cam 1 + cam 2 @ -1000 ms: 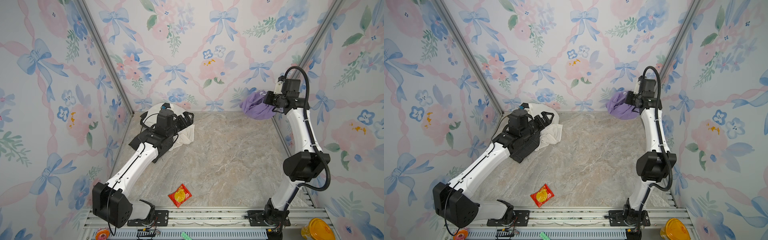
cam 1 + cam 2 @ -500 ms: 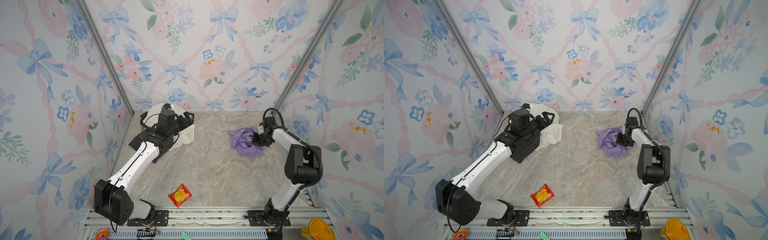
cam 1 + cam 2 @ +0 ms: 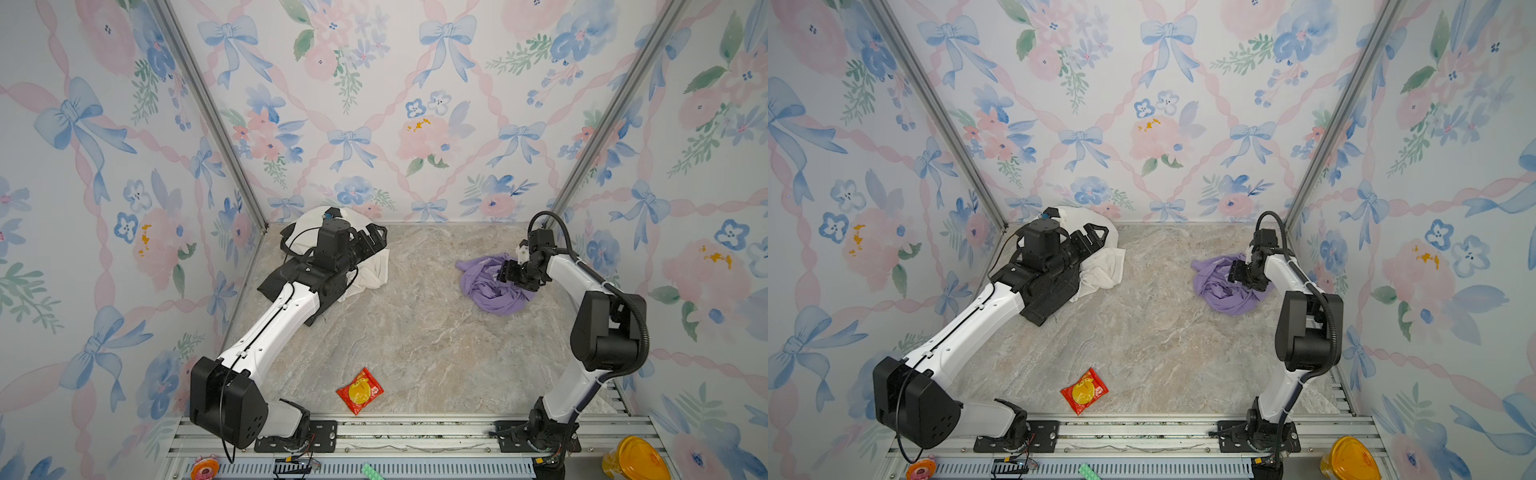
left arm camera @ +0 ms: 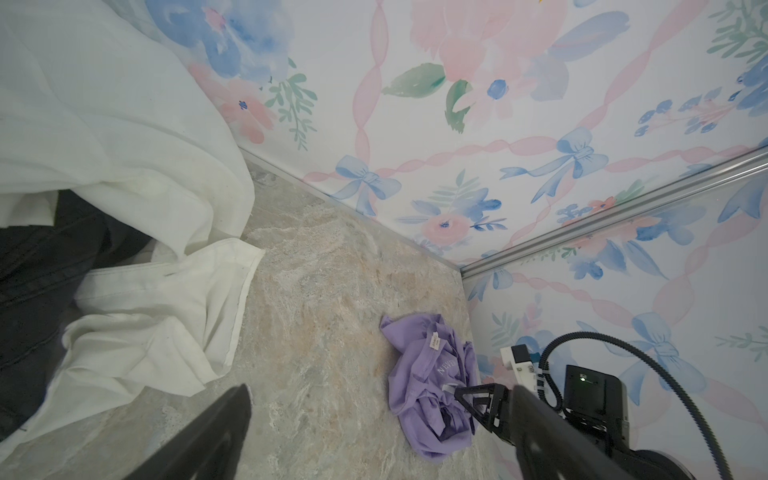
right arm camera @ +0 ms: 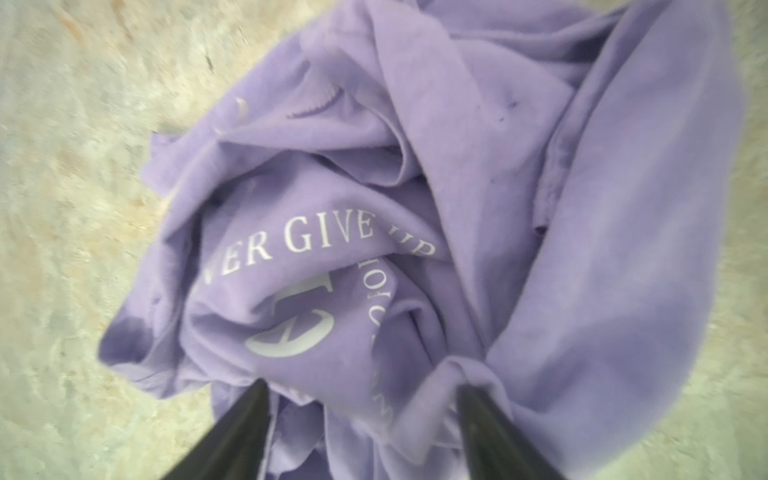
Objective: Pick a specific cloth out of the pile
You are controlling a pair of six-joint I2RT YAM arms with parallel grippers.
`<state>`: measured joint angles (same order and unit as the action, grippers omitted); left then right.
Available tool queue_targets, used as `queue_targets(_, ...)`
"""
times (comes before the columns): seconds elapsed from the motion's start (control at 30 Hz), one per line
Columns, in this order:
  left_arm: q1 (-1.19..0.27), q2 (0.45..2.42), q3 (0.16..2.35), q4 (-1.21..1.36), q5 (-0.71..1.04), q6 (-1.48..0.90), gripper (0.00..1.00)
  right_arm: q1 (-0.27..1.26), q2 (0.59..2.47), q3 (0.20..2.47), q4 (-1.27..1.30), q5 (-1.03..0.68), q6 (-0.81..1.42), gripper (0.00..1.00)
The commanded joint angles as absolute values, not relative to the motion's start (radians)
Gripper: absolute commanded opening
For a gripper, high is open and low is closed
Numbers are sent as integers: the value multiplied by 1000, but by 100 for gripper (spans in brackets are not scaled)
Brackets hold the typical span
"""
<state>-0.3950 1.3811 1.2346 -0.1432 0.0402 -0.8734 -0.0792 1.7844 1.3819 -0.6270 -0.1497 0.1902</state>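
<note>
The lavender cloth [image 3: 486, 291] [image 3: 1221, 291] lies crumpled on the marble table at the right, apart from the pile. Its white lettering shows in the right wrist view [image 5: 457, 187]. My right gripper [image 3: 508, 272] [image 3: 1237, 272] [image 5: 361, 382] hovers just over it, open, with a fold resting against one finger. The pile sits in the back left corner: a white garment [image 3: 372, 270] [image 4: 124, 124] over a black one [image 3: 282, 284] [image 4: 33, 270]. My left gripper [image 3: 374, 237] [image 3: 1096, 235] [image 4: 380, 390] is open above the pile and holds nothing.
A red snack packet [image 3: 360, 390] [image 3: 1084, 390] lies near the front edge in the middle. Floral walls close the table on three sides, and the cloth lies near the right wall. A yellow object [image 3: 633, 457] sits outside the front rail at the right.
The right arm came down from high at the back wall with the cloth, set it on the table, and its jaws have opened. The left arm has barely moved.
</note>
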Motion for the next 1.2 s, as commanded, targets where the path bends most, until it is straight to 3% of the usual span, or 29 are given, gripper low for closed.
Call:
queue_targets(0.0, -379, 1338, 1204, -128, -28, -822, 98, -79, 1662, 1427, -622, -163, 193, 97)
queue_targets(0.5, -351, 1207, 1009, 13, -275, -675, 98, -82, 1297, 1246, -417, -126, 165, 97)
queue_targets(0.83, -350, 994, 552, 476, -627, -418, 98, -84, 1123, 839, 41, -78, 79, 97)
queue_targets(1.0, -348, 1025, 389, 666, -653, -241, 98, -85, 1088, 588, 292, -22, 37, 97)
queue_targets(1.17, -342, 1127, 290, 854, -672, -139, 98, -84, 1137, 493, 386, -36, 8, 97)
